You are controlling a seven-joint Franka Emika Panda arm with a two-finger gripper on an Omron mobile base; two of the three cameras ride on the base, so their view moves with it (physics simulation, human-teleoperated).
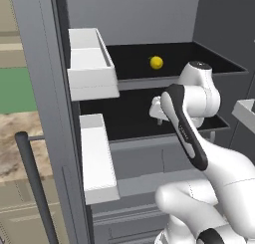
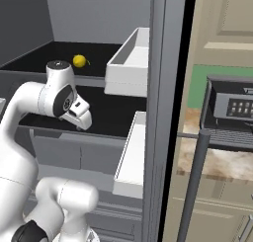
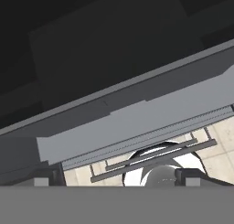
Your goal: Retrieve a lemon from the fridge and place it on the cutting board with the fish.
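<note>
Yellow and round, the lemon (image 1: 156, 62) looks light, firm and a little waxy, likely to roll if nudged; it is best taken across its widest middle, both fingers square to it. It lies on the black upper shelf (image 1: 219, 59) of the fridge (image 2: 165, 88), above and beyond the pincer (image 2: 81, 118), which hangs over the lower shelf (image 2: 113, 117), spread wide and holding nothing. White door bins (image 1: 92, 63) flank it.

So the fridge (image 1: 50, 113) is standing open, lemon (image 1: 156, 62) sitting on the upper shelf (image 1: 209, 56) around the middle. Gripper (image 2: 79, 121) hangs over the shelf below it, lower than the lemon. Door bins (image 1: 92, 63) flank both sides.
</note>
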